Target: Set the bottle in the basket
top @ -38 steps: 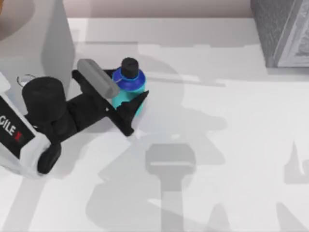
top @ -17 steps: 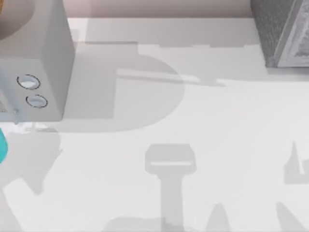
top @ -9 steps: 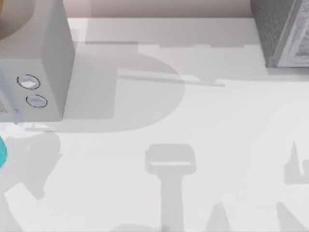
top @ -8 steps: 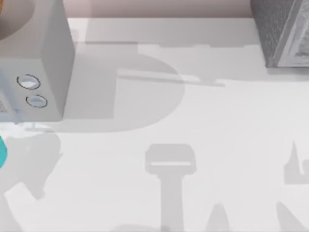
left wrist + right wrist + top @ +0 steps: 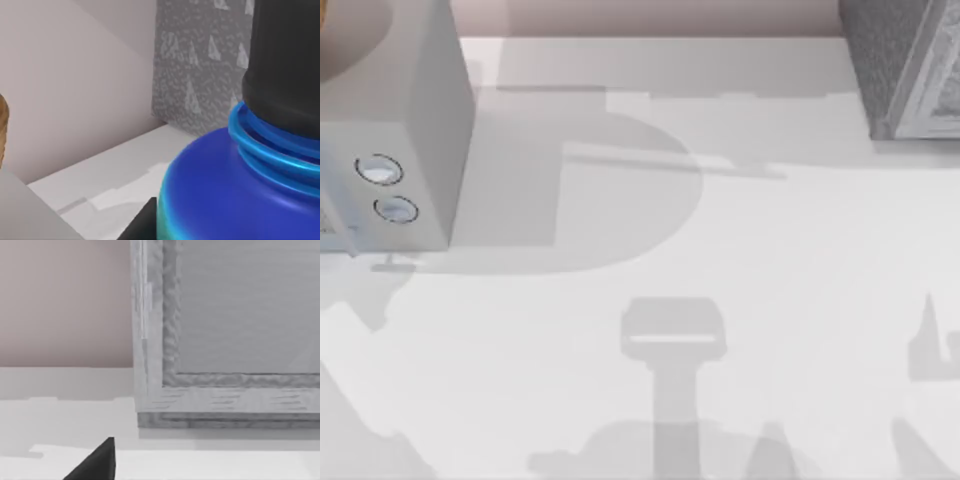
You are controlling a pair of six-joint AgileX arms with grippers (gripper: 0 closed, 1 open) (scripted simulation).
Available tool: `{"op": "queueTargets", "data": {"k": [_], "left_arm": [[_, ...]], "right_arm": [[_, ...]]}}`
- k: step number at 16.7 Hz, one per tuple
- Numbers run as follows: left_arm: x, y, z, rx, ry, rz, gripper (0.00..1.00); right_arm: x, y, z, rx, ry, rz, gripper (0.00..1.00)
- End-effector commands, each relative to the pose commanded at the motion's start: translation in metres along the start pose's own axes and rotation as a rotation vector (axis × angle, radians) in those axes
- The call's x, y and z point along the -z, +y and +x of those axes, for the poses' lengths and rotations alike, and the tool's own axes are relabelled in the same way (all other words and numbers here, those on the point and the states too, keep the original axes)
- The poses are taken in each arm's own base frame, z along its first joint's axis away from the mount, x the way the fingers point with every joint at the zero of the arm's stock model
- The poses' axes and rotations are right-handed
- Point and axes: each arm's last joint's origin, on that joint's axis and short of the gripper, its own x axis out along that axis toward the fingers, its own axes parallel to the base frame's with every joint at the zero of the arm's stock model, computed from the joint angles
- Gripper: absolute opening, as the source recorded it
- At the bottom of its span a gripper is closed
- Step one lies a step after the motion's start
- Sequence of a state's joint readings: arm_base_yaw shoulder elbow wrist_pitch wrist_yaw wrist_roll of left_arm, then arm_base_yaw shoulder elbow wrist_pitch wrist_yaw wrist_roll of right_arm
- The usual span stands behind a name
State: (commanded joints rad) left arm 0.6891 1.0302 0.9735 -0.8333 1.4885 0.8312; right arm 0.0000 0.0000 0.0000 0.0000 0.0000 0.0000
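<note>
The bottle [image 5: 235, 190] looms close in the left wrist view, showing its dark blue shoulder, blue neck rings and black cap [image 5: 285, 65]. One black finger [image 5: 142, 224] of my left gripper lies against the bottle's side, and the bottle hangs clear of the table. A tan curved rim [image 5: 345, 30] sits at the far left corner of the top view and looks like the basket; a tan edge [image 5: 2, 130] also shows in the left wrist view. In the right wrist view one black fingertip [image 5: 97, 462] hovers over the table.
A grey box with two round dials [image 5: 395, 140] stands at the table's left. A speckled grey block [image 5: 905, 65] stands at the back right, close in front of my right wrist camera. Arm shadows lie across the white tabletop [image 5: 720, 250].
The turquoise sliver of the bottle at the top view's left edge has slid out of sight. Arm shadows at the table's lower left have shifted and grown.
</note>
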Motion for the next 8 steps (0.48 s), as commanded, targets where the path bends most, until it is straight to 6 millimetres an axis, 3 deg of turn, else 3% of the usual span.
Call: {"op": "queueTargets", "data": {"k": [5, 8], "left_arm": [[-0.085, 0.081, 0.0, 0.0, -0.017, 0.033, 0.0], [-0.124, 0.131, 0.004, -0.002, -0.02, 0.065, 0.0]], "right_arm": [[0.0, 0.0, 0.0, 0.0, 0.0, 0.0, 1.0], [0.0, 0.0, 0.0, 0.0, 0.0, 0.0, 1.0]]}}
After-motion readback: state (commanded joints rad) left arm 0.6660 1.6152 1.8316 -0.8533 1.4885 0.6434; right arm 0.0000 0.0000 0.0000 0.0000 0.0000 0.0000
